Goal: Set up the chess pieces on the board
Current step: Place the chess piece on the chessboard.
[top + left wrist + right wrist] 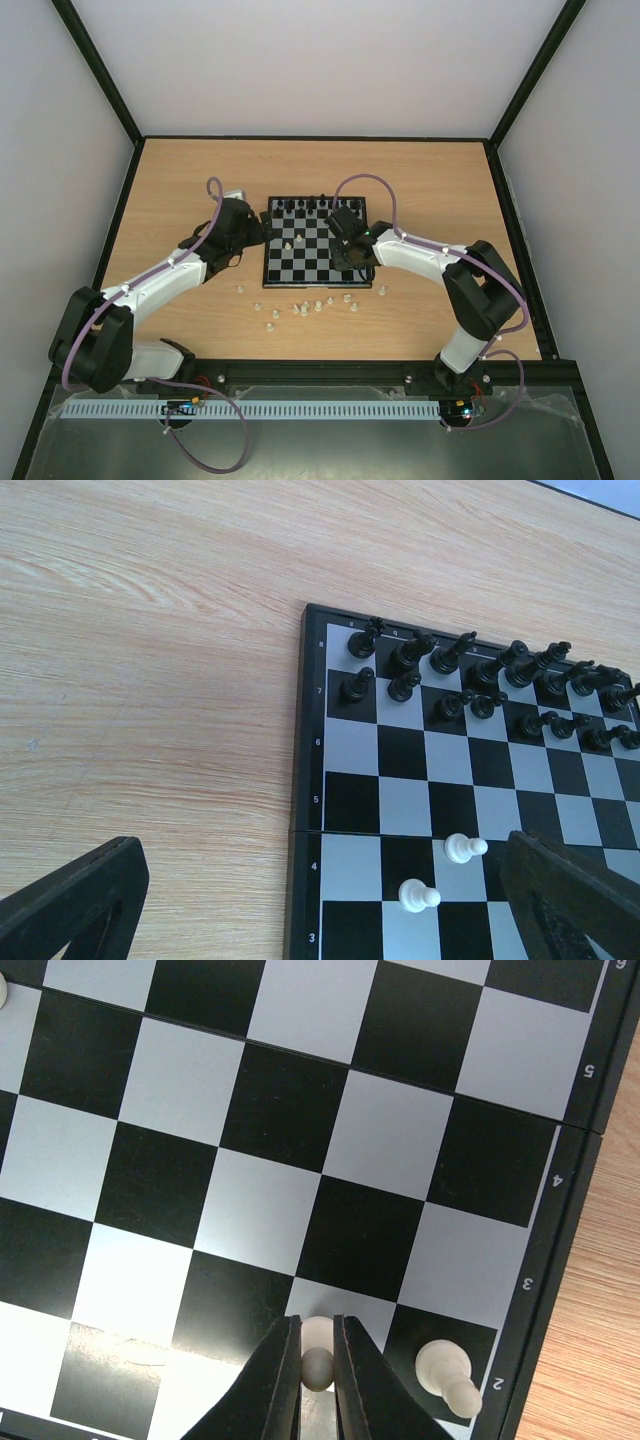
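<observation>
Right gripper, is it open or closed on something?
Shut: the fingers of the right gripper squeeze a white chess piece between them, over the board.

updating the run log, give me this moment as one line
right gripper: shut on pawn, over board | left gripper: open, at board edge | loose pieces: on table

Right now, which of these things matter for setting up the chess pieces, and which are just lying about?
Job in hand:
board
loose white pieces on the table
white piece pinched in the right gripper

Lying about:
black chessmen, already standing on the far rows
</observation>
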You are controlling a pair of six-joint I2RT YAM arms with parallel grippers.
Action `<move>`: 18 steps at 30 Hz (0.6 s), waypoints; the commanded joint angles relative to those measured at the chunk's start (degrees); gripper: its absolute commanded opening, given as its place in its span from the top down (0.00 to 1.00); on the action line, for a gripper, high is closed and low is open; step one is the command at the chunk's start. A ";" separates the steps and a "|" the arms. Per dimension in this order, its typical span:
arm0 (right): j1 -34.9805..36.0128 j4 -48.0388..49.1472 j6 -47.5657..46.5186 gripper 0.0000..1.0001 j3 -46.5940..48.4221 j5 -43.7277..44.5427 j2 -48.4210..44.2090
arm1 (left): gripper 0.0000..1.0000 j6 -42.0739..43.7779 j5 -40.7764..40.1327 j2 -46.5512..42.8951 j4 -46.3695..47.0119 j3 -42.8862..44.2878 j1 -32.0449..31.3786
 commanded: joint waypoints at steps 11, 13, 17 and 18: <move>0.87 -3.66 1.25 0.84 -0.98 1.96 1.35 | 0.00 0.06 0.13 -0.20 -0.47 1.54 -0.22; 0.91 -3.63 1.26 0.75 -0.78 1.74 1.27 | 0.01 0.09 0.13 -0.33 -0.52 1.51 -0.24; 0.91 -3.55 0.98 0.69 0.12 1.20 0.46 | 0.00 0.04 0.09 -0.25 -0.50 1.52 -0.31; 0.91 -3.55 0.85 0.69 0.68 1.06 0.15 | 0.01 0.05 0.05 -0.23 -0.51 1.58 -0.27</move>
